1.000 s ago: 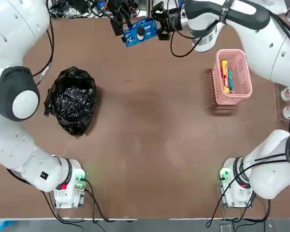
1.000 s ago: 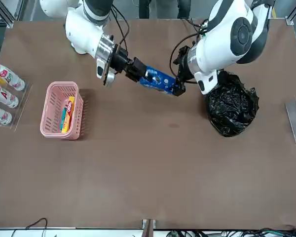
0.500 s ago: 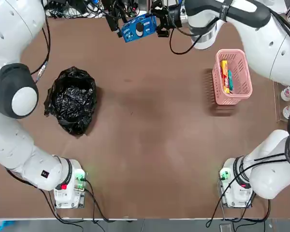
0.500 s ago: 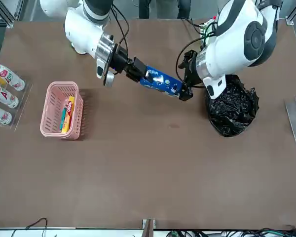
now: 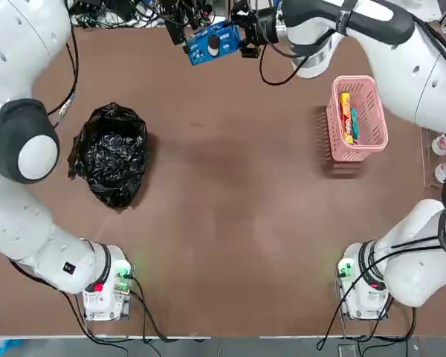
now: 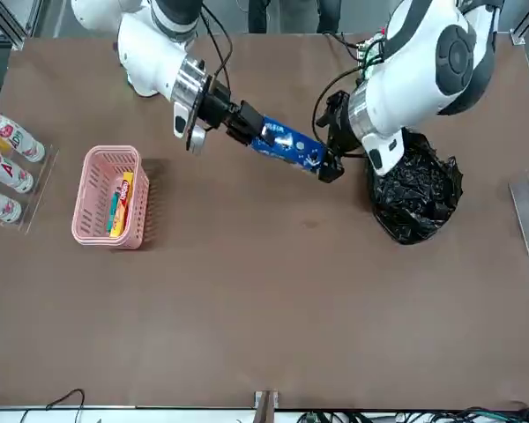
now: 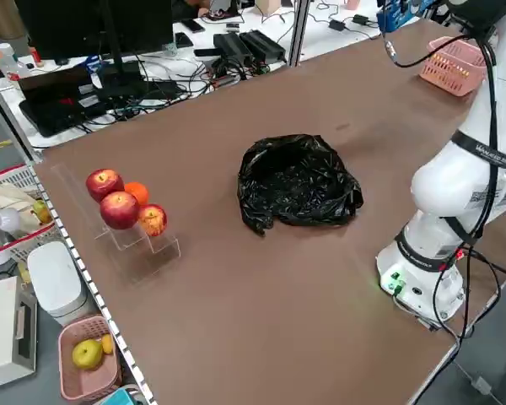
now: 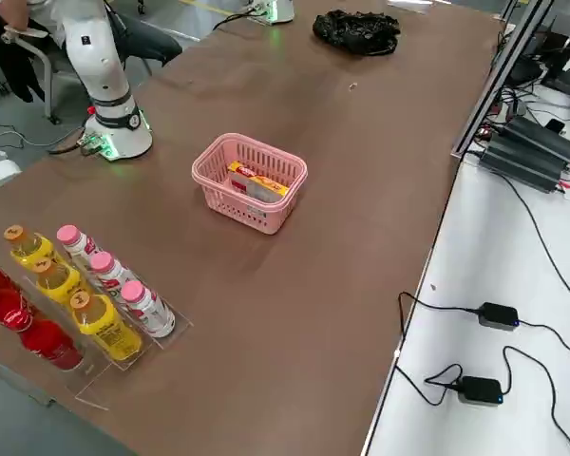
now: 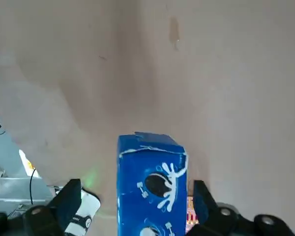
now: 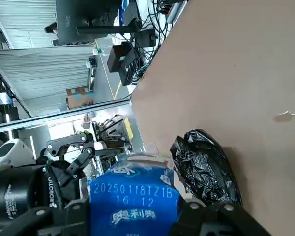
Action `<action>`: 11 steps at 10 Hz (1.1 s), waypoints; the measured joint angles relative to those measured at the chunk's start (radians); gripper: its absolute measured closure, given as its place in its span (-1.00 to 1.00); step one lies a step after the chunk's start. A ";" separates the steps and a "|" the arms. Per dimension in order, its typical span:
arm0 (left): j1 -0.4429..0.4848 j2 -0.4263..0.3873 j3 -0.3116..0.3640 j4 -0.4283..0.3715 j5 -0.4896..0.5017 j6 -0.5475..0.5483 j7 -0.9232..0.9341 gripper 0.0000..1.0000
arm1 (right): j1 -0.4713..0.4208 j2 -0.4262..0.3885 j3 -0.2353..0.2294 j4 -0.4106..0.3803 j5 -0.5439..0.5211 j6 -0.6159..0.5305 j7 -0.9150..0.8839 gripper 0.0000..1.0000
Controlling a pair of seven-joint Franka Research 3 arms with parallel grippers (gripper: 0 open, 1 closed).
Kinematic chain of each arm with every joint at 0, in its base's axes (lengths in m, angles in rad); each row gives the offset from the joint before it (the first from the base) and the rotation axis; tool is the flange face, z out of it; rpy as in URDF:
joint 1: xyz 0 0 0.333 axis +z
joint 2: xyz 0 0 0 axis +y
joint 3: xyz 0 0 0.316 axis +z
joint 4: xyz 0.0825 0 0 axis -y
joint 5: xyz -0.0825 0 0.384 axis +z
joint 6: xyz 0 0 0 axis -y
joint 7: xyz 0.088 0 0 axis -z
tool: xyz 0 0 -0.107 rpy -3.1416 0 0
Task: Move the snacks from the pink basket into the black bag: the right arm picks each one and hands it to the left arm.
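My right gripper [image 5: 240, 37] is shut on one end of the blue snack [image 5: 212, 42], held in the air over the table's far edge. The packet's free end lies between the fingers of my open left gripper [image 6: 329, 161]. In the left wrist view the blue snack [image 9: 151, 184] has a gap to the finger [image 9: 69, 200] on either side. The pink basket [image 5: 375, 119] at the right holds a yellow-orange snack [image 5: 346, 116] and a teal snack [image 5: 354, 121]. The black bag [image 5: 110, 155] sits at the left, mouth up.
A rack of bottles [image 6: 3, 169] stands beyond the basket on my right side. Apples and an orange on a clear stand [image 7: 121, 208] sit at my far left. Cables and equipment [image 5: 126, 11] crowd the far table edge.
The right gripper and the blue snack have shifted slightly toward the far edge and my left. The left gripper has moved along with it, staying open around the packet's free end.
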 joint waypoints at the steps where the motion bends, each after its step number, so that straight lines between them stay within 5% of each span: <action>1: -0.011 0.003 -0.002 0.000 0.002 0.011 0.000 -1.00 | 0.002 0.000 0.000 0.000 0.000 0.001 0.000 0.00; 6: -0.035 0.029 -0.037 -0.004 0.004 0.022 0.028 -0.93 | 0.025 0.000 0.000 0.014 0.000 0.008 0.000 0.00; 8: -0.038 0.036 -0.038 -0.004 0.004 0.025 0.029 -0.74 | 0.033 0.001 0.000 0.016 0.001 0.009 0.000 0.00; 10: -0.032 0.035 -0.038 -0.001 0.004 0.023 0.029 -0.13 | 0.034 0.005 -0.001 0.018 0.000 0.016 0.000 -0.01; 11: -0.031 0.034 -0.038 -0.001 0.004 0.023 0.028 -0.13 | 0.034 0.007 -0.001 0.020 0.000 0.016 0.000 -0.01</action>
